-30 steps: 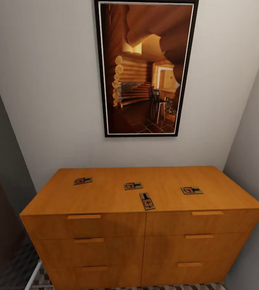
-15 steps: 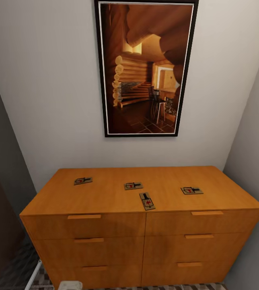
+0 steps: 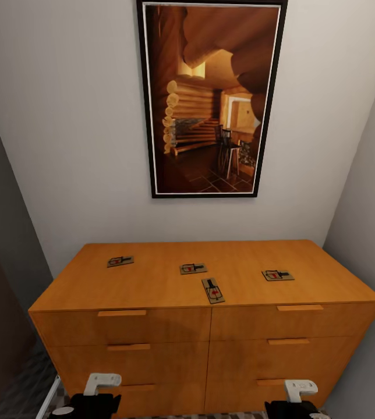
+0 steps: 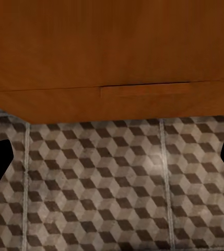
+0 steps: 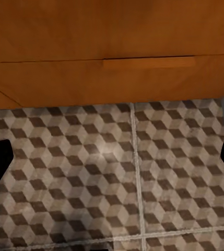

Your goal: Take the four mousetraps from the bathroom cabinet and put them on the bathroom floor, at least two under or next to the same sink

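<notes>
Claws (image 4: 112, 157) (image 5: 112, 157) both apart, low by dresser (image 3: 205, 343) front edge — four mousetraps (image 3: 213, 290) on top

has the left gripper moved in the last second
Yes. The left gripper has risen into the head view, now in front of the orange dresser's bottom drawer.

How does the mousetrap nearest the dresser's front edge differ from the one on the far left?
The front mousetrap lies lengthwise toward the wall and sits near the dresser's edge; the left mousetrap lies crosswise, further back. Both are flat tan slabs with red marks.
</notes>
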{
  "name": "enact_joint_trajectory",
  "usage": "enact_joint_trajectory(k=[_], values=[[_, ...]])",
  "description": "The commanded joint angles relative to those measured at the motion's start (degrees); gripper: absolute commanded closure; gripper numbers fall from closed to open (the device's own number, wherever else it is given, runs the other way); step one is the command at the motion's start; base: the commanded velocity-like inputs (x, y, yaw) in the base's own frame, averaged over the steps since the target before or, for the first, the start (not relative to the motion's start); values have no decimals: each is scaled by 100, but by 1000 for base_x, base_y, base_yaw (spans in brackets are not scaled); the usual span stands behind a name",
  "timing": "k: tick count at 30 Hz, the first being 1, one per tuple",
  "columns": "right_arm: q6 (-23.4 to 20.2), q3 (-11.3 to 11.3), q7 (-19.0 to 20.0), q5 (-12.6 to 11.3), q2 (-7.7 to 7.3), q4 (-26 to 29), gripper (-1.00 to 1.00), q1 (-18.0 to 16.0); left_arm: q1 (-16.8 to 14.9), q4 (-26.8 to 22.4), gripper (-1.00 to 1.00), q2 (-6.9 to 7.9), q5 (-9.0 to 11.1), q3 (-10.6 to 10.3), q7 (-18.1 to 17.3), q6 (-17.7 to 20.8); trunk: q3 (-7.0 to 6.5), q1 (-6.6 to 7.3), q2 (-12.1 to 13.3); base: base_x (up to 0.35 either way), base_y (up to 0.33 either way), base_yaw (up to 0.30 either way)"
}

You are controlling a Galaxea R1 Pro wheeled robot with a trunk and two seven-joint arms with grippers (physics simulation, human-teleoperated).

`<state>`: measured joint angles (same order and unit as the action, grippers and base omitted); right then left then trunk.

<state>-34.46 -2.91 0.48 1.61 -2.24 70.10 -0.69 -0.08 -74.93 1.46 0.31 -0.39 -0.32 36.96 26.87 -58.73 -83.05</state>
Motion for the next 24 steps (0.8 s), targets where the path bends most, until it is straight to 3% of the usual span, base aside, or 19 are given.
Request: enact_joint_trajectory(k=[1, 15, 20, 24], values=[[-80, -21, 5, 15, -3, 83, -100, -2, -1, -50, -100, 1, 2, -6, -3, 55, 5, 0, -3, 0, 0, 0], [-420, -103, 5, 25, -13, 699, -100, -2, -1, -335, -100, -19, 4, -46, -10, 167, 5, 0, -3, 0, 0, 0], [-517, -109, 5, 30, -14, 862, -100, -2, -1, -472, -100, -26, 4, -137, -11, 241, 5, 0, -3, 0, 0, 0], [-631, -113, 5, 31, -14, 1039, -100, 2, -1, -616, -100, -26, 4, -337, -12, 398, 5, 0, -3, 0, 0, 0]])
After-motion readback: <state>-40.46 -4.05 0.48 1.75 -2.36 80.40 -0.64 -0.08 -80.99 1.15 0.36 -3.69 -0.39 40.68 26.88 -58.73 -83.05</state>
